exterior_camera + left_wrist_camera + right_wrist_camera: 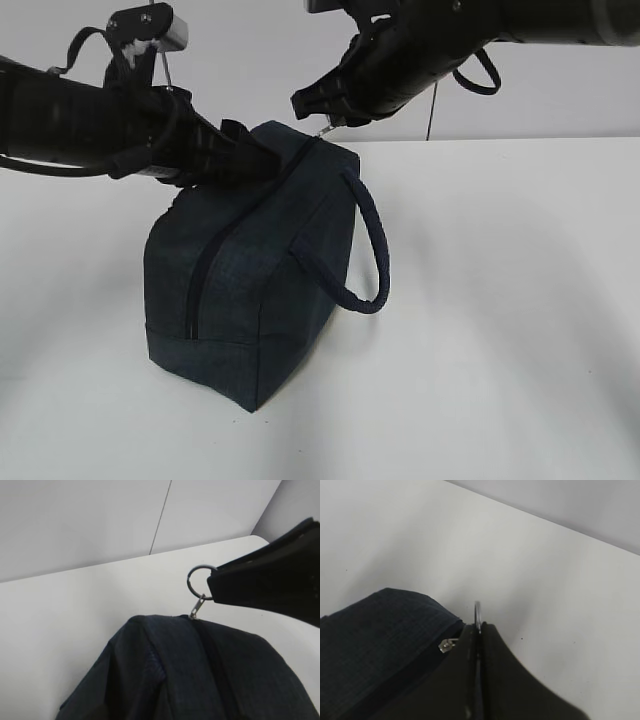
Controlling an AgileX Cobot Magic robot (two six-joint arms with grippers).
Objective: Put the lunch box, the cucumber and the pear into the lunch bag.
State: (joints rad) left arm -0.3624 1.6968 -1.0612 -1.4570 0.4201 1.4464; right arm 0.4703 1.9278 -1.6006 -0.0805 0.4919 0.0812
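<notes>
While the bag [250, 290] stands upright on the table [500, 300] with its zipper run closed, the right gripper [325, 122] is clamped on the ring pull [200, 580] at the bag's far top end. The left gripper [250, 160] presses against the bag's top near that end; its jaw state cannot be told.

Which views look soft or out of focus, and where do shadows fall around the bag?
Exterior view: the lunch bag is fairly sharp, with only faint, diffuse shadows on the white table. Left wrist view: the silver zip ring is crisp against the table. Right wrist view: the right tool, shut on the ring, is blurred from closeness, and the bag's weave is soft.
</notes>
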